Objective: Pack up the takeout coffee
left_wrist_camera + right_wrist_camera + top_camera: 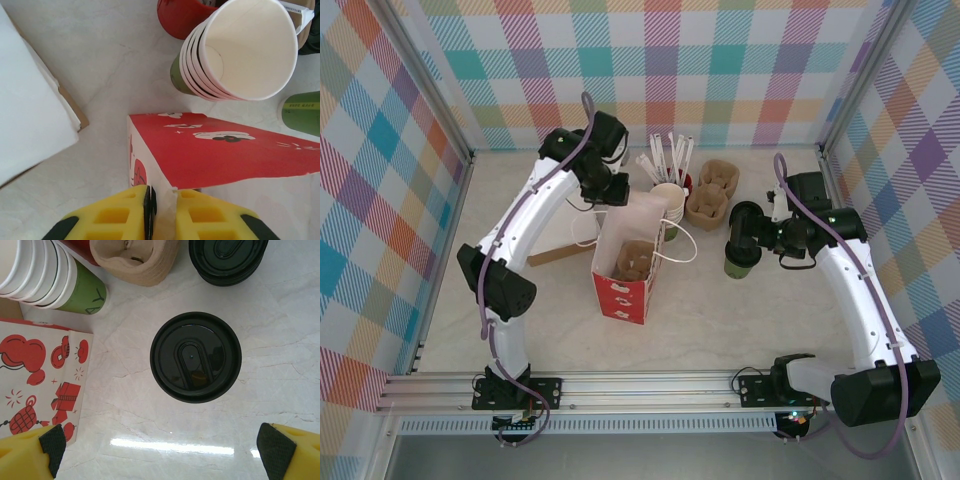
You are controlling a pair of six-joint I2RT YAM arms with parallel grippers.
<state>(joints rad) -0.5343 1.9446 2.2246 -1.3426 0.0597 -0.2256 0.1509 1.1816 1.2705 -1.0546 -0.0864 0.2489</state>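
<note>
Your left gripper (162, 202) is pinched on the rim of the red-and-white paper bag (225, 150). Right of the bag, the dark green lidded paper cup (741, 263) stands free under your right gripper (160, 447), jaws wide. Grasp step: descend, clamp, lift into bag.

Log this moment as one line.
left end effector: shut on red paper bag rim | right end effector: open above lidded coffee cup | cup: not yet bagged

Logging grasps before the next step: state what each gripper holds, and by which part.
The left gripper pinches the red paper bag by its top edge. The right gripper is open above the lidded cup, holding nothing.
</note>
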